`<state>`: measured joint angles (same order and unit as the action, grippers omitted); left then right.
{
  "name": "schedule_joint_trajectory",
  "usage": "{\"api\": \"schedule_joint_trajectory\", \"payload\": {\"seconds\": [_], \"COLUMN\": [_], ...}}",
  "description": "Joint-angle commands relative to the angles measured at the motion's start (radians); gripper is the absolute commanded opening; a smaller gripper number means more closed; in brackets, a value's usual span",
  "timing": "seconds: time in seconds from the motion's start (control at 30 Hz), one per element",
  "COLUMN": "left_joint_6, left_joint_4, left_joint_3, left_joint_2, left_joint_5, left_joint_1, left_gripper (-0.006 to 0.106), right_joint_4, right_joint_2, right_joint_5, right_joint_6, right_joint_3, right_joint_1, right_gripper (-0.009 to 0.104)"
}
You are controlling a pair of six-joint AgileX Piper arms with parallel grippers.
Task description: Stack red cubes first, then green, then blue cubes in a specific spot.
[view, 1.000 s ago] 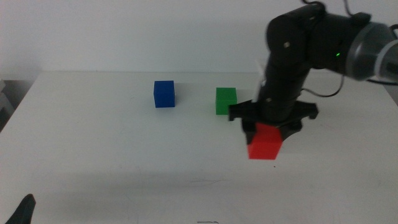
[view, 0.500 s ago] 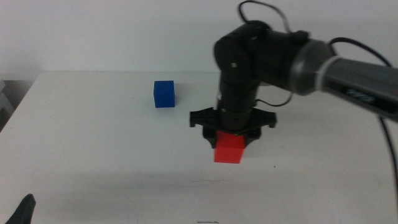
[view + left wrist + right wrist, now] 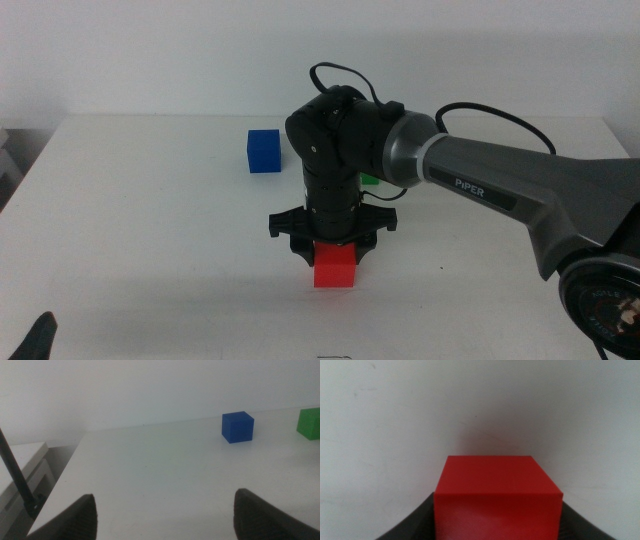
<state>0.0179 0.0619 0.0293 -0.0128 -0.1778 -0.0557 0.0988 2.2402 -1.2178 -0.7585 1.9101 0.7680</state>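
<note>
**Red cube held over the white surface**

The left gripper (image 3: 40,335) waits at the near left corner, jaws wide apart. The blue cube (image 3: 264,151) sits far back on the surface (image 3: 140,220). The right gripper (image 3: 334,262) holds the red cube (image 3: 334,267) tight. The green cube (image 3: 310,423) hides behind the arm.

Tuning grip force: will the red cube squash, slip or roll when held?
The red cube looks solid with sharp edges, so probably stiff. Flat faces shouldn't roll. Its matte surface likely grips well in the right gripper.

Blue cube (image 3: 238,427) beside green cube (image 3: 310,423)
</note>
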Motion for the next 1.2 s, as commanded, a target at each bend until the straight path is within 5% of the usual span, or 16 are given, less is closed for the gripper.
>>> {"api": "schedule_joint_trajectory", "payload": {"seconds": [0.0,0.47,0.5,0.7,1.17], "left_joint_6": [-0.009,-0.009,-0.009,-0.009,-0.009], "left_joint_4": [-0.011,-0.011,-0.011,-0.011,-0.011], "left_joint_3": [-0.003,-0.003,-0.003,-0.003,-0.003], "left_joint_2": [-0.02,-0.02,-0.02,-0.02,-0.02], "left_joint_5": [0.084,0.084,0.084,0.084,0.084], "left_joint_1": [-0.001,-0.001,-0.001,-0.001,-0.001], "left_gripper": [0.094,0.094,0.094,0.094,0.094], "right_joint_4": [0.028,0.045,0.043,0.043,0.043], "right_joint_2": [-0.061,-0.018,-0.018,-0.018,-0.089], "right_joint_5": [-0.054,-0.054,-0.048,-0.022,-0.066], "right_joint_6": [-0.005,-0.024,-0.024,-0.045,-0.054], "right_joint_3": [0.034,0.034,0.034,0.034,0.038], "right_joint_1": [0.0,-0.005,-0.006,-0.005,-0.005], "right_gripper": [-0.001,0.001,0.057,0.094,0.094]}}
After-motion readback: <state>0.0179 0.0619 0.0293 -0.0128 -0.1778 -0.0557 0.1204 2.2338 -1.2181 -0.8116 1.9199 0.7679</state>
